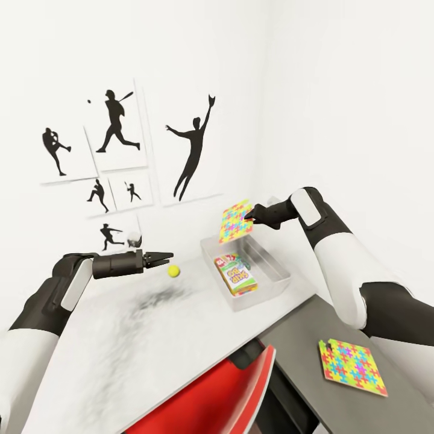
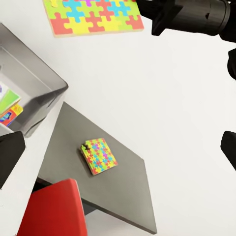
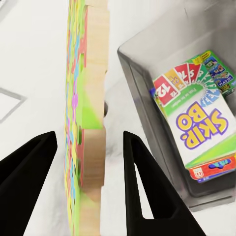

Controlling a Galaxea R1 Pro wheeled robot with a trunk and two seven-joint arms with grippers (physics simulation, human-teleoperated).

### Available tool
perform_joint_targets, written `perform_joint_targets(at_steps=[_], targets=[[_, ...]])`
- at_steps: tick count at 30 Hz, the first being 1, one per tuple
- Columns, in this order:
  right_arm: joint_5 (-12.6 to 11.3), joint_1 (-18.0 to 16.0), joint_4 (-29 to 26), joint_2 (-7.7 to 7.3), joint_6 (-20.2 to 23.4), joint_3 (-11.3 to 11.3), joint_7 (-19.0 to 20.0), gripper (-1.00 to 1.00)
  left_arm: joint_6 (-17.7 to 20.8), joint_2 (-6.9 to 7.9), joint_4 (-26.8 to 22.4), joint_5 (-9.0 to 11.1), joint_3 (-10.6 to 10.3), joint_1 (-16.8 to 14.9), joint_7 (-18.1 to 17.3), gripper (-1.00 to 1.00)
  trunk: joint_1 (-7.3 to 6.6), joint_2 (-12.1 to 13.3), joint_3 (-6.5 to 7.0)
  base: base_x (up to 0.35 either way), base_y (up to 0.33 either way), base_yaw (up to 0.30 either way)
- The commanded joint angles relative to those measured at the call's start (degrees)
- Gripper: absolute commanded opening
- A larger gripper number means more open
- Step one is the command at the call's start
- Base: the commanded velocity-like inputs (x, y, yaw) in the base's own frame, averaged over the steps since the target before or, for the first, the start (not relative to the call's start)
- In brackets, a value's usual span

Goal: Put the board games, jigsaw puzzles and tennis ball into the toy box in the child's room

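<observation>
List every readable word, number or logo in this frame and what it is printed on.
"SKIP-BO": cover of the board game lying in the toy box.
"12": red card pictured on that cover.
Other card numbers and the small red logo on the box edge: too small to read.

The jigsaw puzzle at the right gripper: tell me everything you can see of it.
The jigsaw puzzle is a thin flat panel of interlocked yellow, pink, blue and green pieces with jagged edges and a pale wood-like backing. It hangs in the air, tilted on edge, above the far end of the toy box. The right gripper has it between its fingers; the right wrist view shows gaps on both sides.
</observation>
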Motion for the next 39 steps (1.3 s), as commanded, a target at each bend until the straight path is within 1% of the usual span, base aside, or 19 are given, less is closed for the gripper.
perform_joint_targets(at_steps=[1, 5, 12, 18, 28, 33, 39], targets=[[-0.61, -0.06, -0.04, -0.01, 0.12, 0.09, -0.58, -1.0, 0.23, 0.05, 0.01, 0.06, -0.07, -0.07, -0.14, 1.0, 0.05, -0.13, -0.13, 0.183, 0.017, 0.0], [-0.6, -0.06, 0.03, -0.01, 0.12, 0.09, -0.57, -1.0, 0.23, 0.05, 0.01, 0.09, -0.07, -0.07, -0.15, 1.0, 0.05, -0.13, -0.13, 0.16, 0.008, 0.0], [-0.59, -0.06, 0.04, -0.08, 0.12, 0.09, -0.56, -1.0, 0.23, 0.05, 0.01, 0.17, -0.12, -0.07, -0.15, 1.0, 0.05, -0.13, -0.13, 0.03, 0.001, 0.0], [-0.71, -0.06, -0.03, -1.01, 0.12, 0.09, -0.48, -1.0, 0.23, 0.05, 0.01, 0.03, -0.17, -0.07, -0.12, 1.0, 0.05, -0.13, -0.13, 0.002, 0.0, 0.0], [-0.21, -0.03, -0.3, -1.27, 0.12, 0.45, -0.54, -1.0, 0.23, 0.03, 0.01, -0.08, -0.12, -0.07, 0.02, 1.0, 0.05, -0.13, -0.13, 0.0, 0.0, 0.0], [-0.2, -0.04, -0.11, -2.14, 0.12, 0.63, -0.61, -1.0, 0.17, 0.04, 0.01, -0.09, -0.1, -0.07, 0.04, 1.0, 0.05, -0.13, -0.13, 0.0, 0.0, 0.0], [-0.22, -0.06, 1.28, -4.0, 0.12, 0.94, -0.55, -1.0, 0.15, 0.12, 0.01, -0.09, -0.1, -0.07, 0.07, 1.0, 0.05, -0.13, -0.13, 0.0, 0.0, 0.0]])
